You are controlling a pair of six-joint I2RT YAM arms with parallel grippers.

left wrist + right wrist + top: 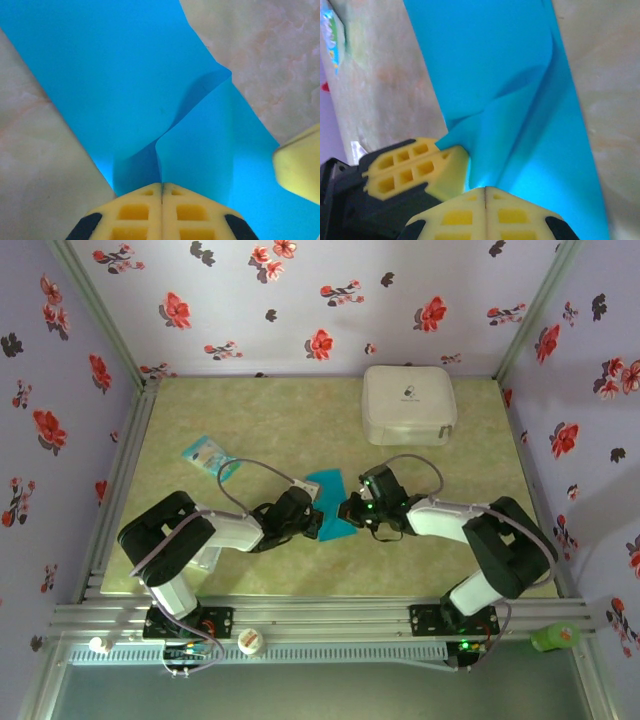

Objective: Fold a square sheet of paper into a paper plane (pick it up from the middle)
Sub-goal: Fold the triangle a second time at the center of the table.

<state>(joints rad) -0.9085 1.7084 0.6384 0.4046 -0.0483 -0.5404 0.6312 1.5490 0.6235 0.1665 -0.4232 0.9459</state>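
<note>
Beyond the sheet [330, 502]: white case [408, 405] | left: printed packet [208, 453]

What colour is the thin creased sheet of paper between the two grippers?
The thin paper sheet is plain teal-blue, clearest in the left wrist view.

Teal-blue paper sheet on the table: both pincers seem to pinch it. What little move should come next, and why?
Likely the left pincer should open and let go of the thin teal-blue paper sheet. It and the right pincer are both shut on the sheet, and the raised flap curves loosely, with no sharp crease.
</note>
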